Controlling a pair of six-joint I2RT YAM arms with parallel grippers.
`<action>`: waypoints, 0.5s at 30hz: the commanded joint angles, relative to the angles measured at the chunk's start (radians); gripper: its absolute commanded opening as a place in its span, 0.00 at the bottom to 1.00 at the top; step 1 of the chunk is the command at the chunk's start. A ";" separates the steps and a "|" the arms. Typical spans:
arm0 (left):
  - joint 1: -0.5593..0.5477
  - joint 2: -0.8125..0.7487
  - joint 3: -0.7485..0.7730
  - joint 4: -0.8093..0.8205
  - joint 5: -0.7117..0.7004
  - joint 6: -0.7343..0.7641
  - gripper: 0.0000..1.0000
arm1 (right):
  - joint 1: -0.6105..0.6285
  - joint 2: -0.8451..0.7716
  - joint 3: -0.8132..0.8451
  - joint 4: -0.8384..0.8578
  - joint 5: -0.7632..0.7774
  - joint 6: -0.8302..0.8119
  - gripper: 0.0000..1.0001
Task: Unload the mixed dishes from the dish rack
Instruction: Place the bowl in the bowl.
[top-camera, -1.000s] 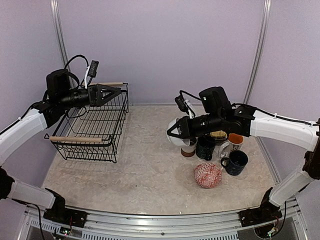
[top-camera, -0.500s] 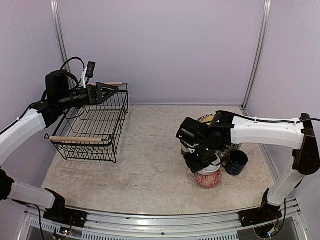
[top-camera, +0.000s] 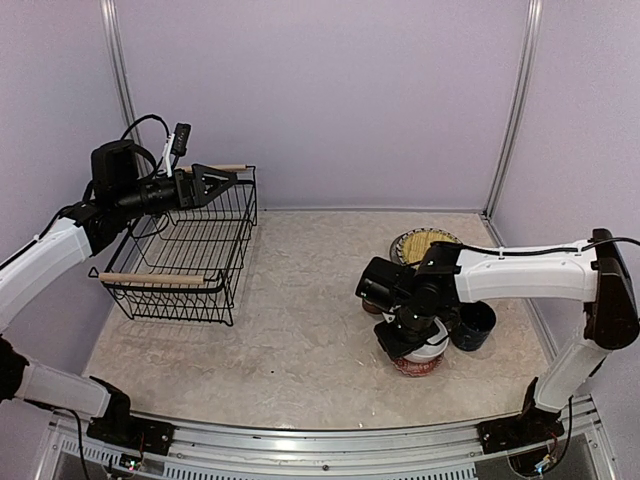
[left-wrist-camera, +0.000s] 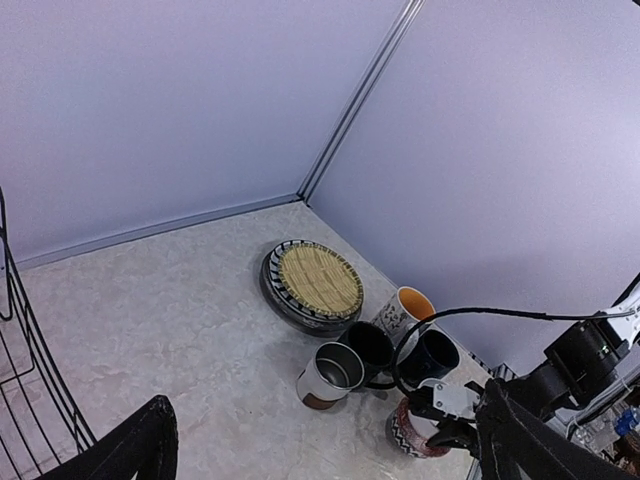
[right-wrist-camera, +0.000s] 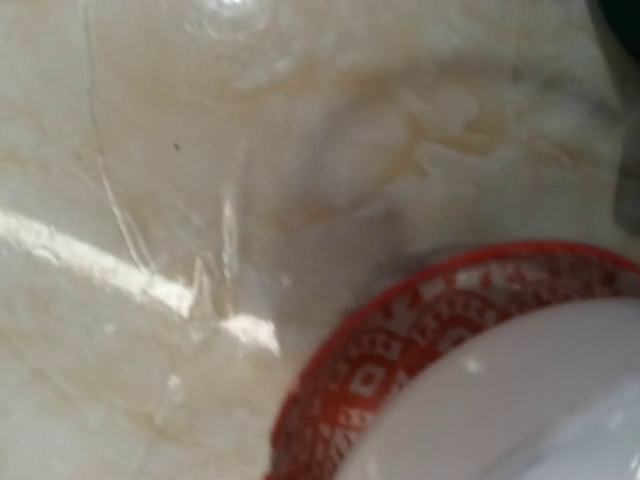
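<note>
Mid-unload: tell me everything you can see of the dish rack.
The dish rack is a rectangular black wire basket with a light wooden rod handle on its near and far rims. It stands upright on the left side of the table, with no dishes showing inside. The open left gripper hangs by its far handle; contact is unclear.

Dish rack (top-camera: 175, 300) stands left; mugs (top-camera: 475, 322) and plates (top-camera: 420, 243) right.

3 lilac walls (top-camera: 320, 100) — pale marbled tabletop (top-camera: 300, 330), even light.
</note>
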 joint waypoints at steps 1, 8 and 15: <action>0.003 0.002 0.001 -0.014 0.005 -0.004 0.99 | -0.011 0.036 -0.011 0.063 0.007 -0.010 0.00; 0.001 -0.002 0.006 -0.023 0.007 -0.005 0.99 | -0.012 0.068 -0.043 0.074 0.010 0.011 0.00; -0.007 -0.016 0.002 -0.016 0.002 -0.005 0.99 | -0.011 0.044 -0.077 0.107 0.033 0.047 0.23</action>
